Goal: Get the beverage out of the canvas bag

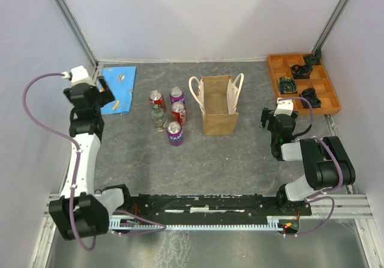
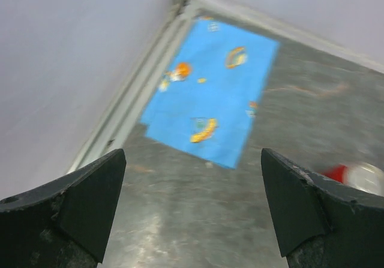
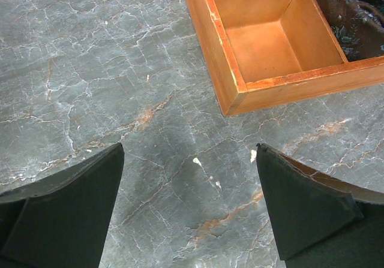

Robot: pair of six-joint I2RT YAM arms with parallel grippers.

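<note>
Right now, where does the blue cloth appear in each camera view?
Top external: blue cloth at the far left, near the back wall.
Left wrist: the cloth fills the upper centre.
Right wrist: not in it.
Shared landmark: the grey marbled table.

My table [image 1: 240,160] holds a blue cloth [image 2: 210,94] before my left gripper [image 2: 192,160], with cans [image 1: 179,112] and the canvas bag [image 1: 217,109] to its right, and an orange tray [image 3: 240,70] before my right gripper [image 3: 189,154].

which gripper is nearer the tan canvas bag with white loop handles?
Right. The right gripper hovers just off the right side of the tan canvas bag; the left gripper is farther away, beyond the drink cans, by the blue patterned cloth.
</note>
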